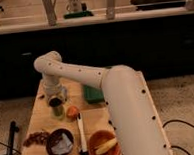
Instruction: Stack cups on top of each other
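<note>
My gripper (pixel 54 96) hangs from the white arm over the left part of the wooden table (pixel 43 123). It is letting go of the small steel cup (pixel 55 102), whose dark inside faces up. The steel cup is directly above the light-green plastic cup (pixel 58 114) and looks to be touching its rim or partly inside it. The green cup stands upright on the table, with only its lower part showing.
A clear plastic cup (pixel 63 92) stands just behind the gripper. Close by are an orange fruit (pixel 72 112), a green block (pixel 93 94), a dark bowl with paper (pixel 60 142), an orange bowl with a banana (pixel 103 144), a black-and-white utensil (pixel 80 133) and dried red bits (pixel 36 139).
</note>
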